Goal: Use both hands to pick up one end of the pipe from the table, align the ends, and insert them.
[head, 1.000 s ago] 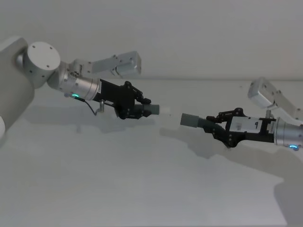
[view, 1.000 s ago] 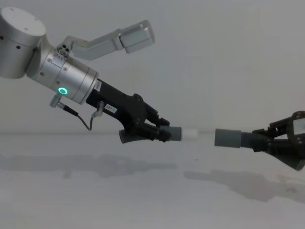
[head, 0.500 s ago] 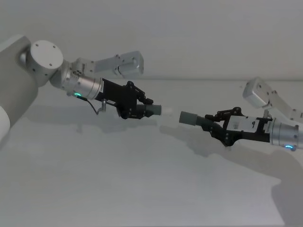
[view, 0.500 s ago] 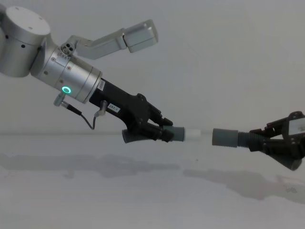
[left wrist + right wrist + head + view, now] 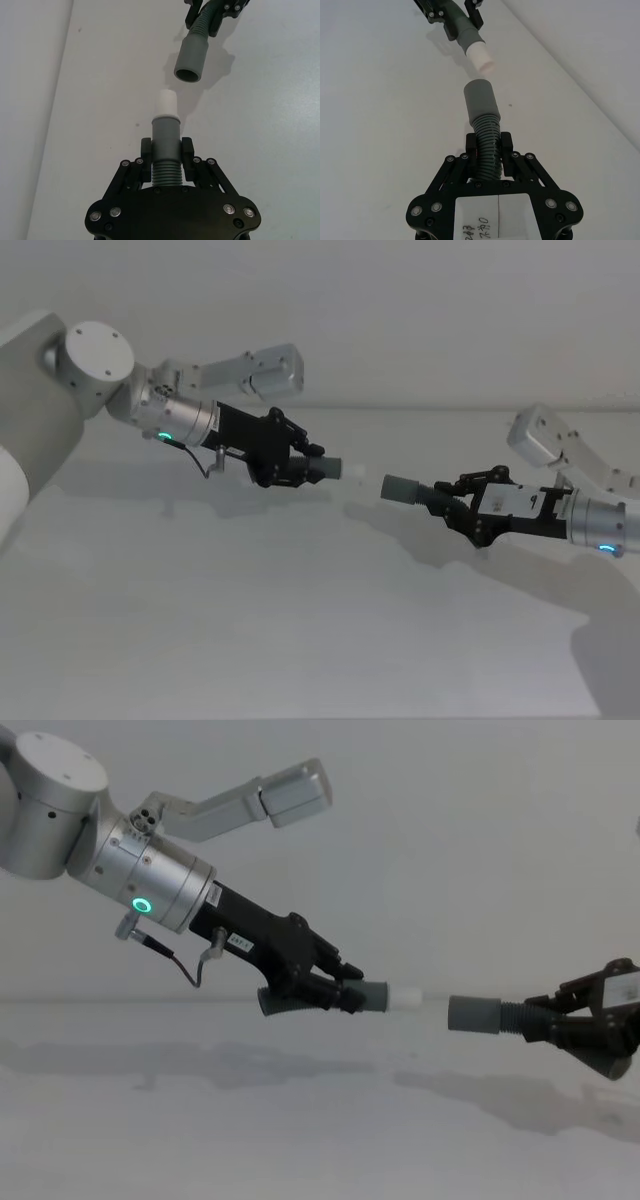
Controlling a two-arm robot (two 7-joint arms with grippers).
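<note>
R gripper [image 5: 489,150] clamps ribbed pipe [image 5: 483,120] — white-tipped piece [image 5: 470,36] just beyond

Plain matte white tabletop [image 5: 300,640] fills lower part of head view, runs back to straight horizontal edge. Behind it plain pale grey-white wall [image 5: 420,310], bare, evenly lit. Soft diffuse light; faint grey shadows lie across tabletop middle and right. Chest view: same wall [image 5: 480,840] above, tabletop [image 5: 300,1150] below, low seam between.

1. A plain white wall [image 5: 420,310] stands behind everything I see.
2. A tiny dark speck [image 5: 509,105] lies on the table [image 5: 385,130].
3. Soft grey shadows [image 5: 250,1065] stretch beneath me.
</note>
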